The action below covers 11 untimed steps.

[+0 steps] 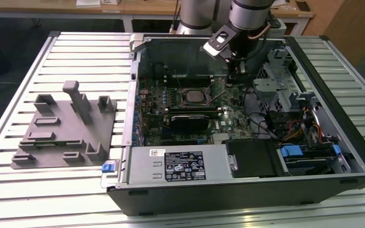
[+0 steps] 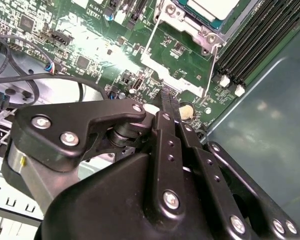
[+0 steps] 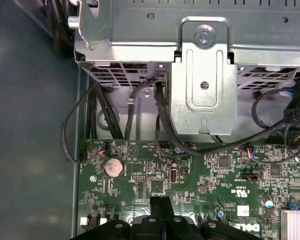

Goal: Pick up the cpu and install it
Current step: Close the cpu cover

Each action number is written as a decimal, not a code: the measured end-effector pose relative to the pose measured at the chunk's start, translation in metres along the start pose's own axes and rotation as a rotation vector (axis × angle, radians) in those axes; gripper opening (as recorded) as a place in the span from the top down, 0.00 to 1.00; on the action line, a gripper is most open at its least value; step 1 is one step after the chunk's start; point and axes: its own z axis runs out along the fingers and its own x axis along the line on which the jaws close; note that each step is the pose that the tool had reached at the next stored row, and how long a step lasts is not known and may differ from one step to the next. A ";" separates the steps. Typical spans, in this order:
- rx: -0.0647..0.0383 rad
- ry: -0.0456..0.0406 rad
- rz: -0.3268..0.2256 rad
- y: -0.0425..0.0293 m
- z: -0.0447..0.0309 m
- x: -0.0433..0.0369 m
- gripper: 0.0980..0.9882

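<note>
The cpu [image 1: 193, 96] lies flat in the motherboard's square socket inside the open computer case, silvery-white top up; in the second wrist view the cpu [image 2: 212, 7] sits inside the metal socket frame [image 2: 177, 30]. A thin metal lever [image 2: 210, 70] runs along the frame's side. My gripper [image 1: 236, 80] hangs over the board, to the exterior view's right of the socket. Its black fingers [image 2: 166, 107] are pressed together with nothing between them, just above the green board; in the first wrist view the gripper [image 3: 161, 206] points at the board near a coin battery [image 3: 113, 167].
A grey plastic tray [image 1: 62, 128] with upright posts lies on the slatted table at the exterior view's left. In the case are a black fan block [image 1: 192, 121], a metal drive cage [image 1: 284, 85], a power supply [image 1: 176, 164], loose cables [image 3: 75, 130] and memory slots [image 2: 260, 40].
</note>
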 end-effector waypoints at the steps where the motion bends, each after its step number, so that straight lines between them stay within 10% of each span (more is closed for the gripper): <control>1: 0.000 0.0002 0.000 0.0004 0.0010 0.0004 0.99; 11: 0.001 -0.0002 0.001 0.0000 0.0087 0.0016 0.99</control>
